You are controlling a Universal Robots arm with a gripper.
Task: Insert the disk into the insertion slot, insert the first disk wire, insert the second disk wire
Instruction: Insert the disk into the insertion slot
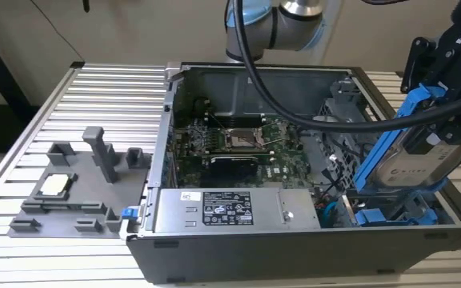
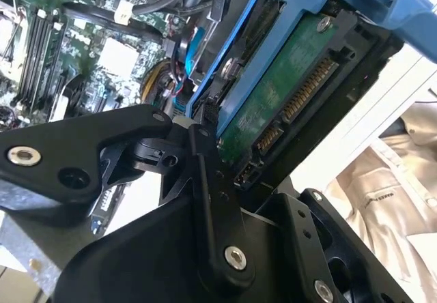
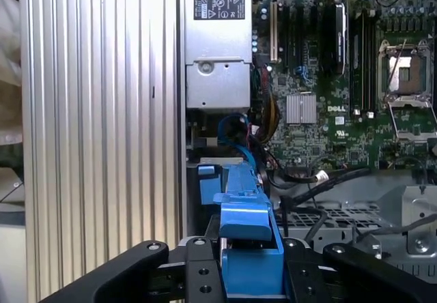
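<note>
Hand [image 1: 446, 102] is gripping the disk [image 1: 421, 157], fingers [image 2: 208, 180] clamped on its blue caddy. Disk is held steeply tilted above the open computer case [image 1: 254, 258], at the end on the exterior view's right; its lower edge is still hanging above the drive bay [image 3: 328, 215]; it's not seated yet. Case is sitting on the ribbed desk [image 1: 94, 90]; grey fixture tray [image 1: 62, 204] is lying beside it on the exterior view's left, well apart from the disk.
</note>
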